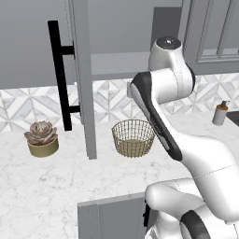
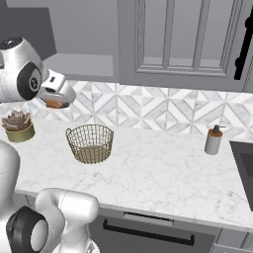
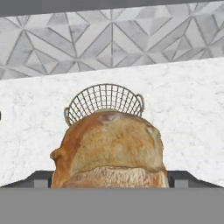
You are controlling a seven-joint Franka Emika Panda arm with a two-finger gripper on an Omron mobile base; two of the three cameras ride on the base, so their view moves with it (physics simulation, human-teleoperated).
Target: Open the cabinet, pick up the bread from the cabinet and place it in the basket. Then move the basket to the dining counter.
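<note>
Bread point(image 3: 109, 151) clamped between gripper point(image 2: 57, 103) fingers | basket point(image 1: 133, 137) on worktop below; cabinet point(image 1: 84, 79) door open

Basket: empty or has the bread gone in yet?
Empty. The basket shows only its pale base; the bread sits in the claw, above the counter.

Arm bent high, elbow up. Gripper point(image 2: 58, 100) held above the counter, fingers closed on the bread point(image 3: 109, 151).
</note>
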